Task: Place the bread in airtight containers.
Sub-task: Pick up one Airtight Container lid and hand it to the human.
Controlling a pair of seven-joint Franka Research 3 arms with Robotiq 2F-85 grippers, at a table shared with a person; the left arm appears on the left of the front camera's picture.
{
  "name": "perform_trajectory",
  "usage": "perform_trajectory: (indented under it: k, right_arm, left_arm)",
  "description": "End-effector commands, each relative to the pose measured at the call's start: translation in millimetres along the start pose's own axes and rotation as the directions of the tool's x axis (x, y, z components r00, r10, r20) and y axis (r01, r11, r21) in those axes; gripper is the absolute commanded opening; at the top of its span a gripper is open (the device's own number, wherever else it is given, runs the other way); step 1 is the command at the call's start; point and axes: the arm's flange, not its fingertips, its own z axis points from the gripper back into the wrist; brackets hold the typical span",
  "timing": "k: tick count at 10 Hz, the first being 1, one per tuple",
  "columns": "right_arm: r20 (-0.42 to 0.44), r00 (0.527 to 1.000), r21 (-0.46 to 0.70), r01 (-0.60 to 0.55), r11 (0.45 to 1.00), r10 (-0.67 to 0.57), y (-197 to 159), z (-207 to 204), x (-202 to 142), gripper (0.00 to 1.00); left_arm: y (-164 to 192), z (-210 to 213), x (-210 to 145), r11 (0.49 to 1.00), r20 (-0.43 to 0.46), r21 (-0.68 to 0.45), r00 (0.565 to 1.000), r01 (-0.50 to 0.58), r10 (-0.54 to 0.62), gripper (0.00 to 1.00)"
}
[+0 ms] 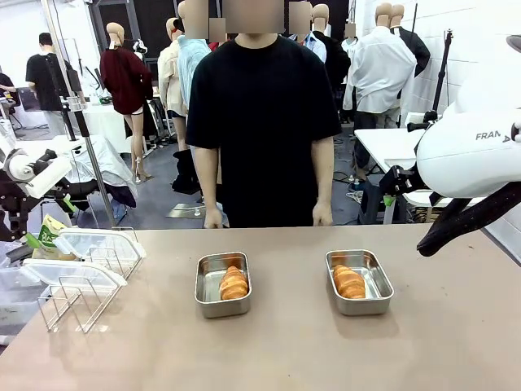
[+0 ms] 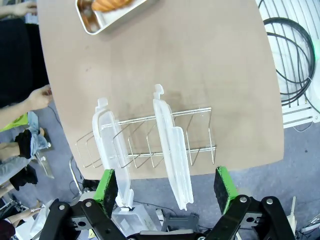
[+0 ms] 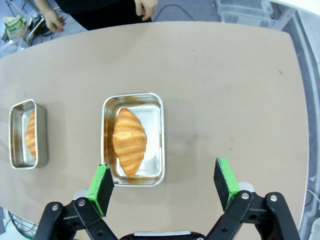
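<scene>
Right wrist view, right gripper (image 3: 162,172) spread, aimed down at bread (image 3: 129,141), left gripper (image 2: 164,175) spread facing rack (image 2: 196,110)

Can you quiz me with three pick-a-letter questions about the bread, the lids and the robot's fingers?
1. How many pans hold a bread roll? A none, B one, C two.
2. Where are the clear lids? A in the wire rack, B on the pans, C in the person's hands.
3. How are the right gripper's fingers? A open, B shut on a roll, C shut on a lid.
Answers: 1 C, one roll lies in each pan. 2 A, both stand upright between its wires. 3 A, they stand wide apart, gripping nothing.
</scene>
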Motion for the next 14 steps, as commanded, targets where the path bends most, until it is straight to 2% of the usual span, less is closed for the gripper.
perform_trajectory:
  k: [1, 4, 5, 7, 9, 11, 14]
  right_arm:
    - [0.002, 1.0, 0.001, 0.001, 1.0, -0.001, 0.7, -0.6, 0.2, 1.0]
    - [0.002, 1.0, 0.001, 0.001, 1.0, -0.001, 0.7, -0.6, 0.2, 1.0]
    - [0.002, 1.0, 0.001, 0.001, 1.0, -0.001, 0.7, -0.6, 0.2, 1.0]
    - [0.002, 1.0, 0.001, 0.001, 1.0, -0.001, 0.7, -0.6, 0.2, 1.0]
    - [0.002, 1.0, 0.001, 0.001, 1.0, -0.001, 0.7, -0.6, 0.2, 1.0]
    - [0.002, 1.0, 0.001, 0.001, 1.0, -0.001, 0.7, -0.6, 0.2, 1.0]
    - [0.002, 1.0, 0.001, 0.001, 1.0, -0.001, 0.7, -0.6, 0.2, 1.0]
  left_arm:
    - [-3.1, -10.8, -2.5, 0.999, -0.043, -0.024, 0.999, -0.023, 0.022, 1.0]
    - [-13.1, -55.8, -13.5, 0.994, -0.057, -0.101, 0.998, -0.043, 0.037, 1.0]
    - [-15.4, -64.1, -14.8, 0.995, -0.046, -0.093, 0.998, -0.037, 0.033, 1.0]
    - [-11.7, -92.7, -22.6, 1.0, -0.047, 0.005, 0.999, -0.021, 0.021, 1.0]
    - [-8.2, -101.5, -29.0, 1.0, -0.047, 0.015, 0.998, -0.027, 0.028, 1.0]
    - [-5.7, -110.1, -32.9, 0.999, -0.051, -0.038, 0.999, -0.01, 0.008, 1.0]
    - [0.4, -115.5, -39.5, 0.999, -0.055, -0.039, 0.998, -0.023, 0.021, 1.0]
